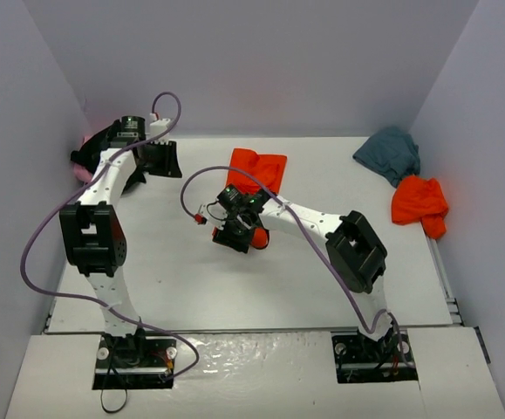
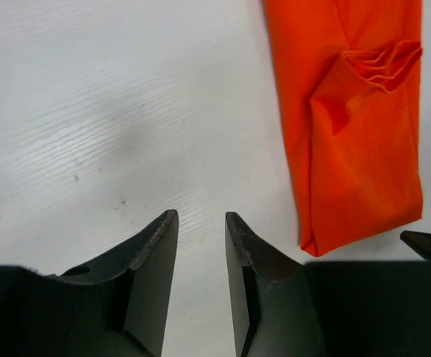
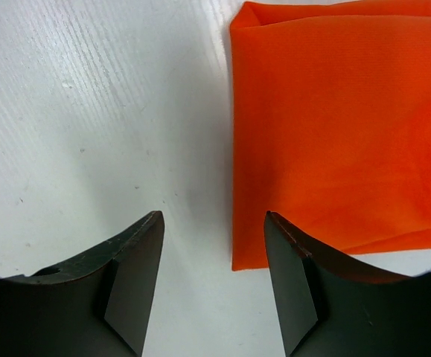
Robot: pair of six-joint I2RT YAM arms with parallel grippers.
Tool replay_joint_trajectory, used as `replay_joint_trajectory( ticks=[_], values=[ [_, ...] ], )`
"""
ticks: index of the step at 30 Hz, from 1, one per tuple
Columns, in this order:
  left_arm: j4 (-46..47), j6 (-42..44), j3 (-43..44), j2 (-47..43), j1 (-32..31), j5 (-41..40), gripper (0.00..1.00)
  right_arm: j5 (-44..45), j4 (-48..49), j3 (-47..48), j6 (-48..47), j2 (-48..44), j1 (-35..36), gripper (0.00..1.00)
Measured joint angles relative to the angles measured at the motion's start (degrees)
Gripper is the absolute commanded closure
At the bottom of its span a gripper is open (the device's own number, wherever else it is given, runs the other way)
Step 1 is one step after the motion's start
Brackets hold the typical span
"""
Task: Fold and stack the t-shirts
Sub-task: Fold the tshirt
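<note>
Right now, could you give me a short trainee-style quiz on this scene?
1. True or false: the right gripper is clamped on the folded orange t-shirt.
2. Which lies nearest the teal-grey t-shirt? A) the crumpled orange t-shirt B) the folded orange t-shirt C) the left gripper
3. Fill in: between the left gripper's fingers only the bare ___ shows.
Key: 1 false, it is open and the folded orange t-shirt lies free; 2 A; 3 table.

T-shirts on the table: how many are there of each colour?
Orange-red: 2, folded t-shirt and crumpled t-shirt
Teal-grey t-shirt: 1
Pink t-shirt: 1, mostly hidden behind the left arm
Total: 4 clearly seen; the dark shape by the pink one is uncertain
</note>
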Motion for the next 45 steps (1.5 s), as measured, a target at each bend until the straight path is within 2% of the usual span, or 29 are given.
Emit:
replay_joint_trajectory(
  ticks=[6,15,28,45],
  values=[
    [3.2,-0.4,-4.4,-3.9,0.7,-3.7,0.70,0.4,0.0,0.0,0.1,3.8,0.5,0.46],
    [6.5,-0.3,-8.5,-8.7,2.9,-5.1,0.70,2.7,0.0,0.8,0.1,5.0,0.9,0.46],
    [7.3,-0.2,-9.5,-8.9,3.3,-4.9,0.70,4.2,0.3,-0.4,0.0,1.9,4.3,0.46],
    [7.6,0.1,-9.7,-8.9,3.7,-4.7,0.69,9.0,0.9,1.2,-2.4,3.5,2.8,0.44]
  ],
)
